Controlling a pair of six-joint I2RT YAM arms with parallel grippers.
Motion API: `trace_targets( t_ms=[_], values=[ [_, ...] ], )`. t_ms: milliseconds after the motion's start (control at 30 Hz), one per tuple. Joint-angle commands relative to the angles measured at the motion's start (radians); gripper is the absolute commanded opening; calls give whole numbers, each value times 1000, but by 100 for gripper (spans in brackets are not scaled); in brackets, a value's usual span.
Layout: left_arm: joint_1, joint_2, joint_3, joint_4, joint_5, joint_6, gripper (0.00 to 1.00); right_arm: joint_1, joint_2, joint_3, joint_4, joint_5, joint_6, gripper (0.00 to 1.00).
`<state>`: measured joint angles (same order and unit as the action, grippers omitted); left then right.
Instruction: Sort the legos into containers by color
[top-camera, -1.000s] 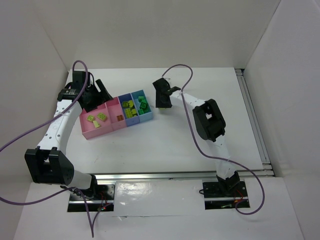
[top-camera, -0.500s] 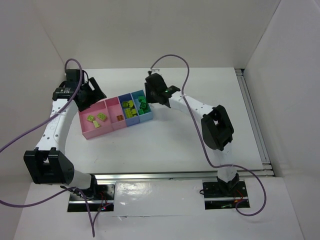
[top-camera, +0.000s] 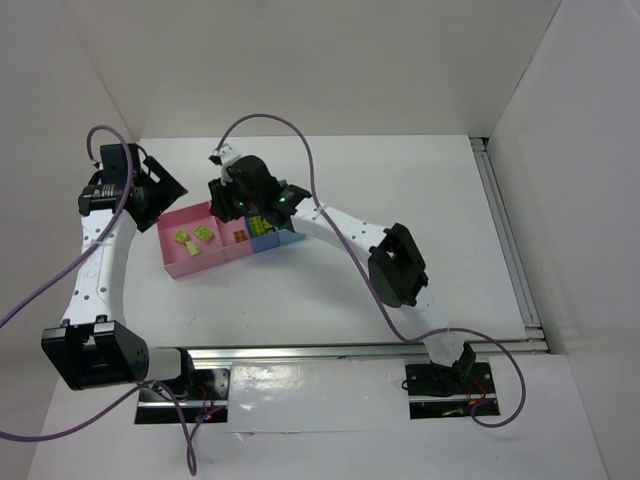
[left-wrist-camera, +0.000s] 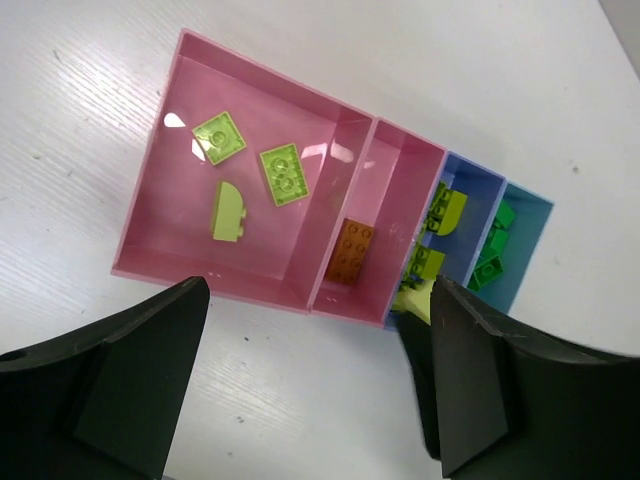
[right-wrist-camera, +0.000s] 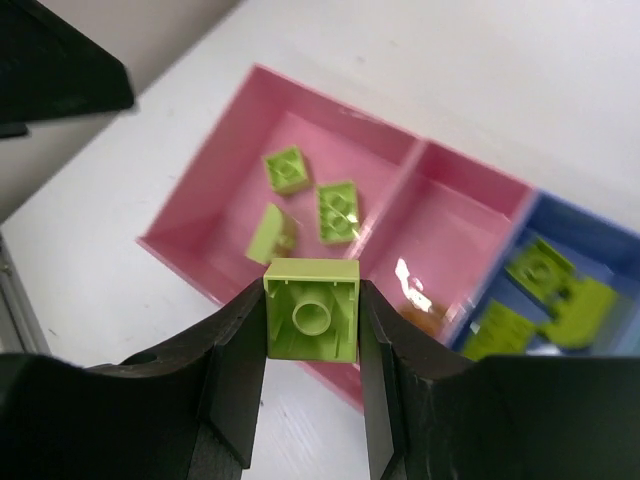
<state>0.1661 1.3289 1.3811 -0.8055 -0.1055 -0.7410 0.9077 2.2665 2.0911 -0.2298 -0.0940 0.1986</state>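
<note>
The containers (top-camera: 182, 264) stand in a row at the table's left: a large pink bin (left-wrist-camera: 180, 215) with three yellow-green legos (left-wrist-camera: 284, 175), a small pink bin (left-wrist-camera: 400, 190) with one orange-brown brick (left-wrist-camera: 351, 250), a darker blue bin (left-wrist-camera: 470, 180) with yellow-green legos, and a light blue bin (left-wrist-camera: 530, 215) with dark green ones. My right gripper (right-wrist-camera: 312, 312) is shut on a yellow-green lego (right-wrist-camera: 312, 310), held above the pink bins' near wall (right-wrist-camera: 180, 255); from above it (top-camera: 240, 200) hovers over the pink bins. My left gripper (left-wrist-camera: 310, 390) is open and empty, left of the row (top-camera: 145, 190).
An aluminium rail (top-camera: 505, 240) runs along the table's right side and another (top-camera: 370, 350) along the front. White walls close in the left, back and right. Purple cables (top-camera: 270, 125) arc over both arms.
My right gripper has swung left from beside the light blue bin to over the pink bins, carrying the yellow-green lego. My left gripper has drawn back to the left, away from the bins.
</note>
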Motion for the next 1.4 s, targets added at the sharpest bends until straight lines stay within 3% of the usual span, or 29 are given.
trace_targets(
  t_ms=[0,67,167,200,300,367,500,600,700,933,1033,1167,1367],
  values=[
    [13,-36,41,-12,39,-47,93,13,74,136,41,-108,-34,36],
    [38,-48,41,-21,49,-60,93,13,128,185,55,-137,-34,36],
    [52,-59,52,-30,58,-60,94,23,206,262,84,-203,-1,45],
    [52,-59,62,-31,58,-60,94,23,229,292,84,-242,33,62],
    [52,-59,62,-31,58,-60,94,23,344,496,-4,-280,42,78],
    [61,-59,50,-31,58,-60,94,23,315,485,-5,-291,42,88],
    [72,-59,32,-31,90,-60,94,-3,124,169,127,-187,42,85],
    [72,-59,-3,-3,113,-51,94,-50,-16,55,147,-38,42,85],
    [72,-59,-75,98,269,44,92,-121,-139,-125,158,129,76,100],
    [29,-2,-149,144,334,66,92,-331,-162,-71,-190,351,214,100],
    [20,18,-149,155,323,75,92,-383,-197,-103,-331,531,255,100],
    [10,30,-149,166,334,98,92,-429,-315,-320,-410,692,280,100],
    [10,30,-125,166,331,120,92,-477,-476,-627,-405,726,303,98]
  ],
)
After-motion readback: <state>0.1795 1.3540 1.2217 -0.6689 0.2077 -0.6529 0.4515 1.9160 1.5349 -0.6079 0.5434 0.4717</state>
